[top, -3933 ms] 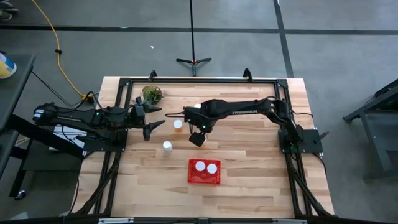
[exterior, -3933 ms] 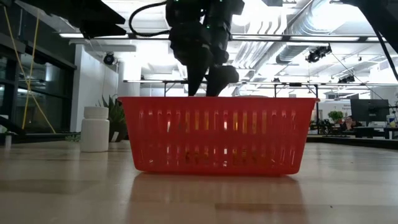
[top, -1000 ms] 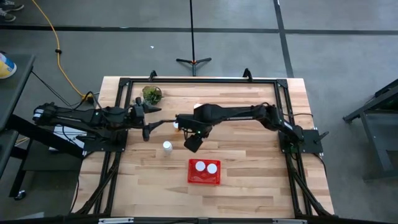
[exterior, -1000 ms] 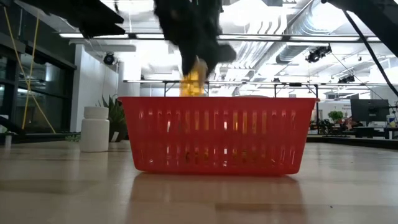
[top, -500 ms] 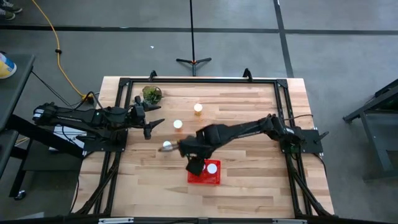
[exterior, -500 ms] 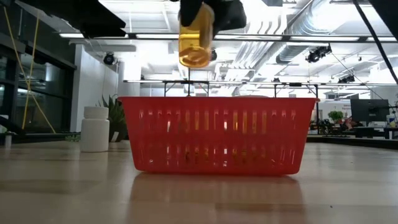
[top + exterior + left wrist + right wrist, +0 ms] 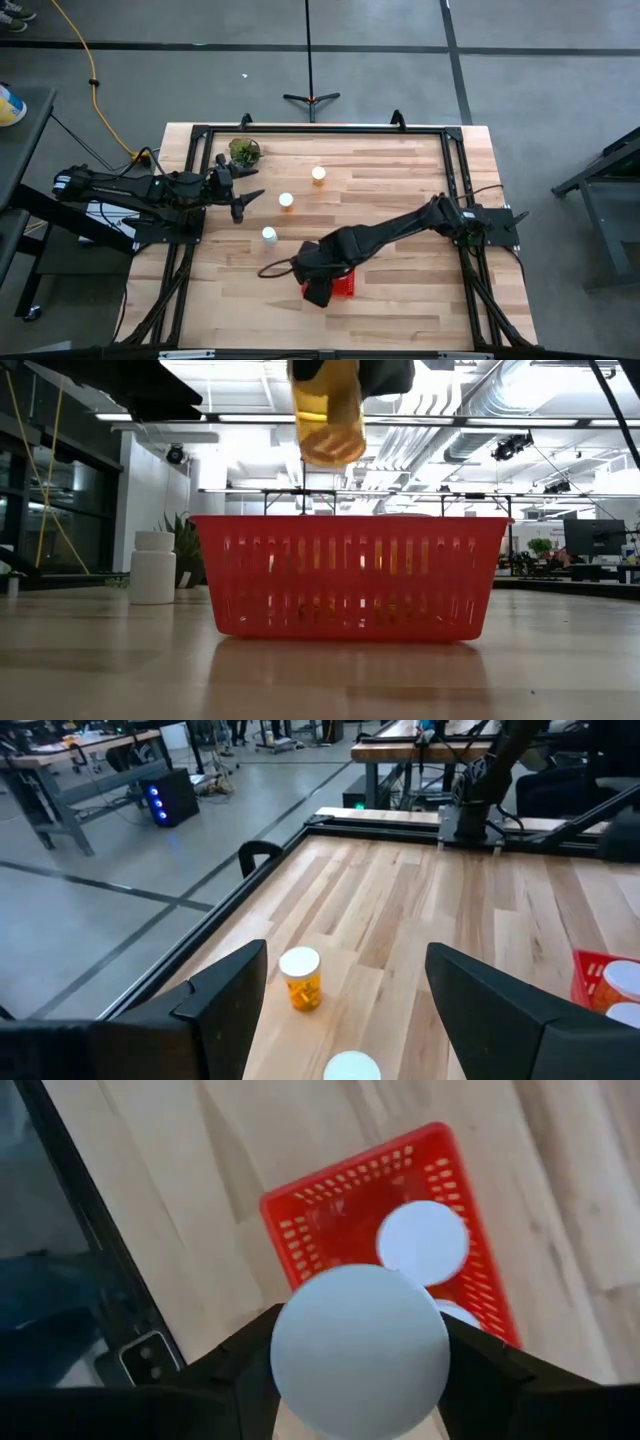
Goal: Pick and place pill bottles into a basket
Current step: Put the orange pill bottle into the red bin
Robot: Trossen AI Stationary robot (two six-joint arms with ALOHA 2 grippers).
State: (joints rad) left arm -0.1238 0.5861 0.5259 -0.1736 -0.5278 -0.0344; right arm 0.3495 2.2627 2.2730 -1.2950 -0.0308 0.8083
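Right claw (image 7: 318,290): over the red basket (image 7: 346,286), above its edge on the side toward the left arm; closed on a pill bottle (image 7: 328,422). Low view shows the orange body hanging clear above the basket rim, not touching it. Right wrist view: the held bottle's white cap (image 7: 359,1348) fills the space between the dark fingers (image 7: 232,1364), both pressed to its sides.

Basket contents: right wrist view shows two white caps inside; one pill bottle in the basket (image 7: 421,1244) fully in sight, a second bottle (image 7: 458,1314) partly hidden behind the held cap.

Basket position: on the wooden tabletop (image 7: 400,180), mostly covered by the right arm in the high view.

Loose bottles: three standing upright on the tabletop, all on the far side of the basket toward the left arm. Nearest bottle (image 7: 268,235) shows only its white cap from above; middle bottle (image 7: 286,200) farther from the basket; farthest bottle (image 7: 318,175) well apart from it.

Left claw (image 7: 242,205): away from the basket, near the middle bottle, fingers spread wide, holding nothing. Left wrist view shows a bottle between and beyond the spread fingers (image 7: 225,995), untouched.

Green plant (image 7: 243,151): at the tabletop corner well apart from the basket, beyond the left claw.
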